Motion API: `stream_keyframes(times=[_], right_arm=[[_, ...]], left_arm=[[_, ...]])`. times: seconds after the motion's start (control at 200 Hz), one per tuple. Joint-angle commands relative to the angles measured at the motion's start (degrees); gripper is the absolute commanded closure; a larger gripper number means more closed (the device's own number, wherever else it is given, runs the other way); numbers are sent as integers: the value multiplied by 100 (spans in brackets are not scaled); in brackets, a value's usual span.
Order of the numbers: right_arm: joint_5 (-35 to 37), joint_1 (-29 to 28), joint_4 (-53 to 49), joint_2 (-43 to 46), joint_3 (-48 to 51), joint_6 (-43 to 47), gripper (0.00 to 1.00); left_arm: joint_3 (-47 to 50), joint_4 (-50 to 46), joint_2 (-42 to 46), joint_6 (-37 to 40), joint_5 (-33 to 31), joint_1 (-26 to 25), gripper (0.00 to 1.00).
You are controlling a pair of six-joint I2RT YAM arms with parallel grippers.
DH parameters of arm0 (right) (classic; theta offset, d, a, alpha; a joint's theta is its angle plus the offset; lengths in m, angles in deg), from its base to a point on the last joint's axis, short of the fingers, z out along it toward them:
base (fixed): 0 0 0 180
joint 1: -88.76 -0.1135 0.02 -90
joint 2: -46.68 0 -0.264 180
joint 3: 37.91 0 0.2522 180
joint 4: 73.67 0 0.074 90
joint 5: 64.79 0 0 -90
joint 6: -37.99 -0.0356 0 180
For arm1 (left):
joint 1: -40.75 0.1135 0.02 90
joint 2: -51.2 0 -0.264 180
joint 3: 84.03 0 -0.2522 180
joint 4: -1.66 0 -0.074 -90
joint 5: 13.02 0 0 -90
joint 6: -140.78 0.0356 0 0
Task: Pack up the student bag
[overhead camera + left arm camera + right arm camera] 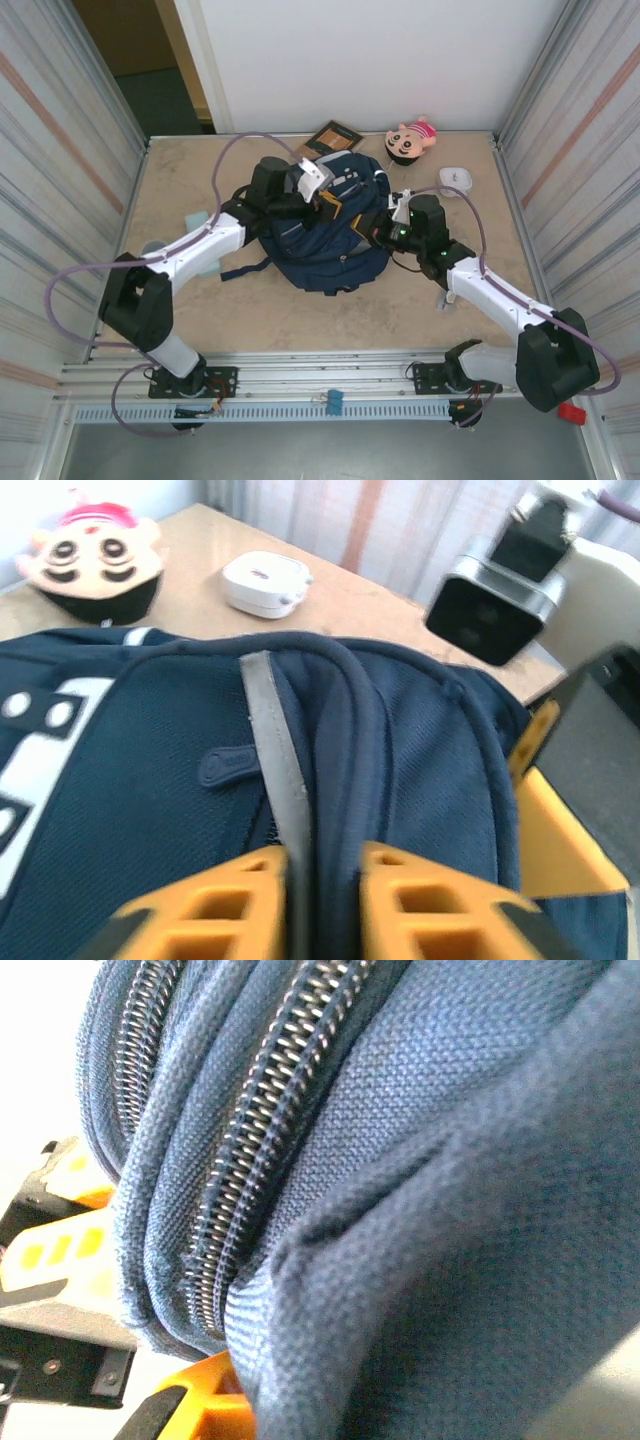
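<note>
Here our right fingers [200, 1400] pinch the student bag [320, 255]; whether the left fingers [425, 900] grip its seam [275, 750] we cannot tell; thin fabric may slip.

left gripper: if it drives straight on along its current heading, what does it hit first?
The student bag: the left gripper's fingers straddle its grey-striped fold, and navy fabric rises directly ahead. The white case lies beyond it, though depth is unclear.

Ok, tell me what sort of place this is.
Probably a robot test cell in a lab: a table boxed in by corrugated panels, two arms bolted to a metal rail at its near edge, and staged props, a student bag and a plush toy.
</note>
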Motion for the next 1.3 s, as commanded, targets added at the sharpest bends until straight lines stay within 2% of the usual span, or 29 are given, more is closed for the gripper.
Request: stream_keyframes(times=[0.0, 0.135, 0.22, 0.316, 0.406, 0.561, 0.722, 0.922, 1.293], right_arm=[[593, -224, 606, 23, -137, -327, 100], [1074, -483, 646, -30, -305, -345, 100], [1333, -620, 496, -92, -477, -264, 100], [1387, -680, 526, -177, -577, -263, 100], [1370, -697, 532, -255, -657, -264, 100], [1340, -732, 453, -353, -826, -261, 100], [1273, -760, 425, -404, -920, -262, 100], [1241, -799, 352, -432, -1024, -22, 100], [1143, -870, 377, -492, -1097, -40, 100]], left_arm=[[-185, -392, 808, -560, -997, -79, 62], [-1, -1334, 1571, -1298, -2162, -237, 58], [162, -2037, 2019, -2006, -2637, -424, 57], [405, -2655, 2359, -2742, -3056, -871, 57], [589, -2969, 2437, -3556, -3597, -1425, 57], [611, -3250, 2124, -4477, -3933, -1953, 56], [315, -3332, 1698, -4482, -4048, -2165, 55], [-94, -3753, 1222, -4443, -4567, -2553, 52], [-260, -3521, 710, -4569, -4974, -2625, 48]])
